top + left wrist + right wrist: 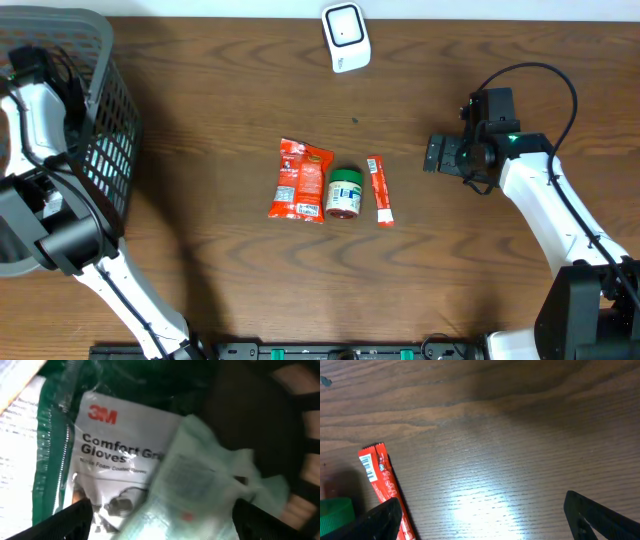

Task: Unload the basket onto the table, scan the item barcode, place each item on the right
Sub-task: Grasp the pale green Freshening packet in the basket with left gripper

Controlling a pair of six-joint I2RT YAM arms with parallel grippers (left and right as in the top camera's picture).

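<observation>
Mid-worktop: red stick pkt (380, 190), judged the item to scan, is laid flat; long axis runs near-to-far; barcode (367, 466) is seen face up at far end.
Beside it: green-lid jar (345, 193) just left, red pouch (300, 180) beyond.
Bearing: pkt lies left of right end effector (432, 153), bare wood between; right arm is judged far nearer.
Right jaws: spread wide, nothing held.
Left end effector (160, 520): open, empty, inside basket (100, 120) over glove pack (115, 455).
Scanner (346, 37): far edge, well apart.
</observation>
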